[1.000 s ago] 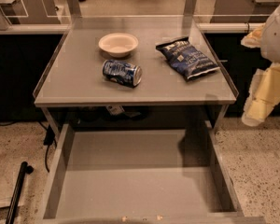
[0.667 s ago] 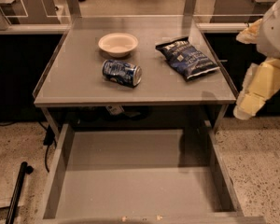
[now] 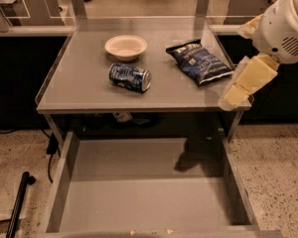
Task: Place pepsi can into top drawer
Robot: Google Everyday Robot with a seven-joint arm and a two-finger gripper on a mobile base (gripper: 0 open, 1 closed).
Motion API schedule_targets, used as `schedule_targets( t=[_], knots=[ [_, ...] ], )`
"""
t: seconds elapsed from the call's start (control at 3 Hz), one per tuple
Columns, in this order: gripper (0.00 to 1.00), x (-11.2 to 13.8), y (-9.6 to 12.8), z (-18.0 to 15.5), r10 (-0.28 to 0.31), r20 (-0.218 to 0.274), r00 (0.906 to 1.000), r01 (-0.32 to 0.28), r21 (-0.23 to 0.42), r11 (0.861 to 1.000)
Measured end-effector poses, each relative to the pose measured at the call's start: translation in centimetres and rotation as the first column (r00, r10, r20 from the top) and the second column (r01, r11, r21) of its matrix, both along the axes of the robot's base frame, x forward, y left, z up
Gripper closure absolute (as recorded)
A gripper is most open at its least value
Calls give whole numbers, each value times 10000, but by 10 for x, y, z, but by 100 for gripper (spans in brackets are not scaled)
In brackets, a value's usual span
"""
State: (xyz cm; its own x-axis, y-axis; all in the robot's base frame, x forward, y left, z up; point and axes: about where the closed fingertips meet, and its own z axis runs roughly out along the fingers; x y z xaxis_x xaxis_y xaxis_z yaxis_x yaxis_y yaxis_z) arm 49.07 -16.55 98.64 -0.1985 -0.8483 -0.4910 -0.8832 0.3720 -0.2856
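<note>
Speckled flooring is showing around a grey bench (image 3: 84, 90) with a clear rim. On it the pepsi can (image 3: 130, 77) is lying on its side, just nearer than a pale bowl (image 3: 126, 47) and left of a dark-blue chip bag (image 3: 198, 62). Below, the top drawer (image 3: 139, 202) is standing pulled out. The end effector (image 3: 236, 95) is hanging over the bench's near right corner, well apart from the can; its fingers are apart.
</note>
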Motion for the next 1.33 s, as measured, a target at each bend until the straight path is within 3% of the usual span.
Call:
schedule_targets(
  t=[0.67,1.33],
  knots=[
    [0,10,10,-3,184,98,9998,-185,115,9998],
    [0,49,76,-27,1327,126,9911,-1333,758,9882]
  ],
)
